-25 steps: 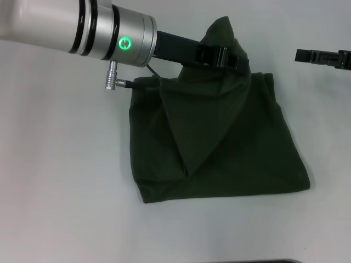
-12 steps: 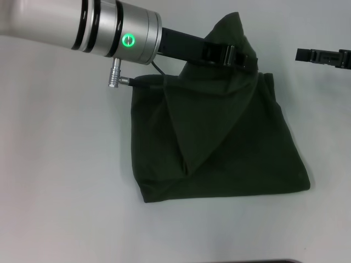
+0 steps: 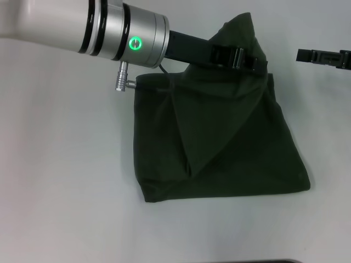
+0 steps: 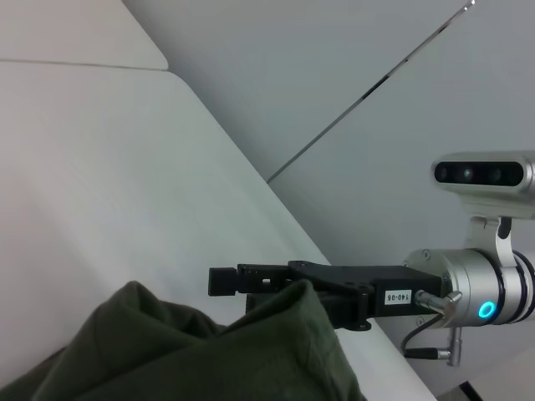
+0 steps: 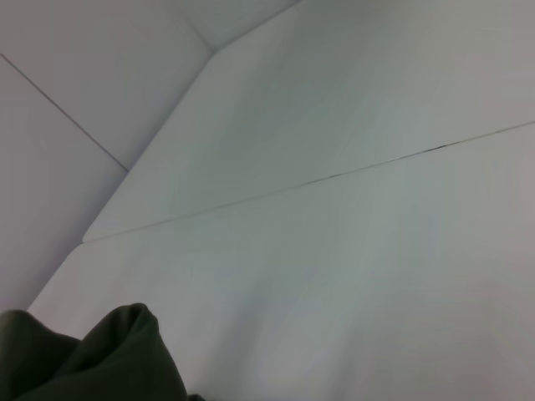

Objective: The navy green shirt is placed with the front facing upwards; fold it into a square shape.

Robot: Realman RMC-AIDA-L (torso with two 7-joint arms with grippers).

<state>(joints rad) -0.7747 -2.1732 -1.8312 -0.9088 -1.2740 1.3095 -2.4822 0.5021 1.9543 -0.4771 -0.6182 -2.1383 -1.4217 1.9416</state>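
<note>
White desk [image 3: 60, 181] lies under everything. On it sits the navy green shirt [image 3: 219, 153], already folded into a small, nearly square bundle. The left claw [image 3: 249, 60] is clenched on a fold of cloth at the far edge and holds it up in a peak. The right claw [image 3: 323, 56] waits off to the side; it is wide open. I think only laying down this last flap is left.
</note>
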